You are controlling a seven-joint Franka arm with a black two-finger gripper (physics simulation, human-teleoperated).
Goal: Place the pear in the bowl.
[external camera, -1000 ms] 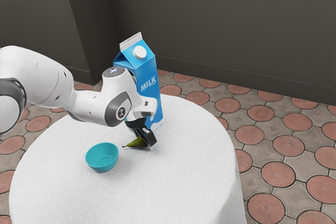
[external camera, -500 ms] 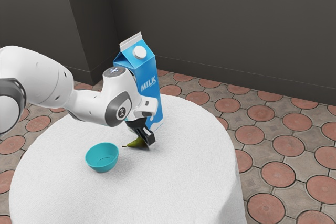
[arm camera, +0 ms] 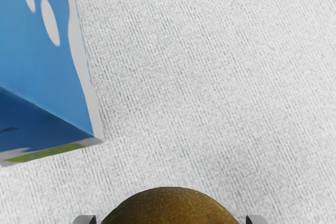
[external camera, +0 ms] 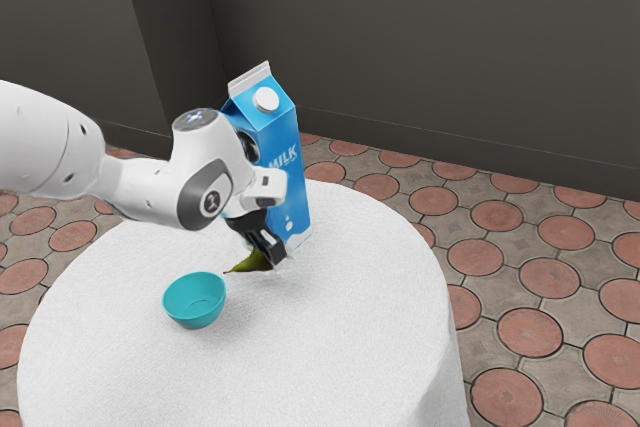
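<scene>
Pear (external camera: 249, 263): pinched in the tool (external camera: 266, 253), near the bowl (external camera: 196, 320) on its exterior-view right side, stem end toward the bowl. Judged next move: traverse toward the exterior view's left until above the bowl.

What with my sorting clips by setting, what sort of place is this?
Perhaps a simulated dining room or covered patio: a table under white cloth, patterned floor tiles and plain dark walls.
</scene>
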